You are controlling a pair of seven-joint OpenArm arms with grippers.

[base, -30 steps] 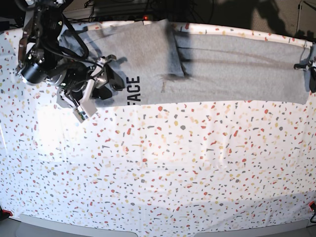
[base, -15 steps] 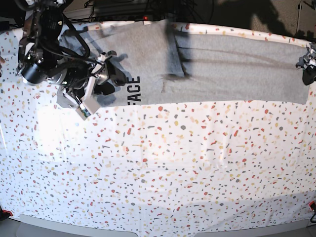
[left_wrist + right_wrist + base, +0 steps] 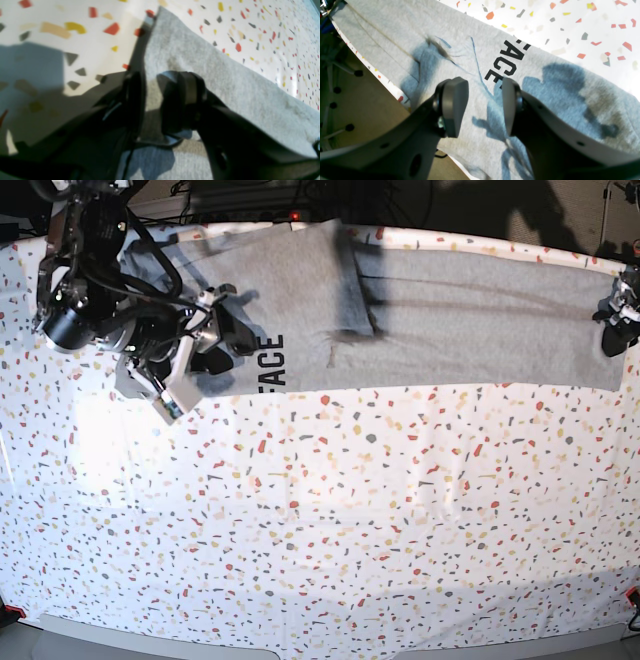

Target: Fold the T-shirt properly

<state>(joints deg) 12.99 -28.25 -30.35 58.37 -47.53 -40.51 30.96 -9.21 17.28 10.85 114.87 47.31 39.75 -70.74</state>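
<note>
The heather-grey T-shirt [image 3: 470, 315] lies stretched along the table's far edge, with a folded layer [image 3: 300, 280] on its left half and black letters "FACE" [image 3: 272, 360] showing. My right gripper [image 3: 212, 345] hovers open over the left part. In the right wrist view, that right gripper [image 3: 485, 105] has bare cloth between its fingers, just below the lettering [image 3: 506, 62]. At the shirt's right end, my left gripper [image 3: 612, 315] straddles the cloth. The left wrist view shows the left gripper [image 3: 152, 82] with one finger [image 3: 135, 100] off the shirt's edge and the other [image 3: 182, 100] on the T-shirt [image 3: 225, 75], a gap still between them.
A white speckled table cover [image 3: 330, 510] fills the near part of the base view. The far table edge [image 3: 392, 87] runs right beside the shirt, with floor and a chair base [image 3: 337, 90] beyond it. Dark equipment [image 3: 260, 195] sits behind the table.
My left gripper has come inward onto the shirt's right end and its jaws have narrowed. The right arm has shifted slightly, its jaws unchanged.
</note>
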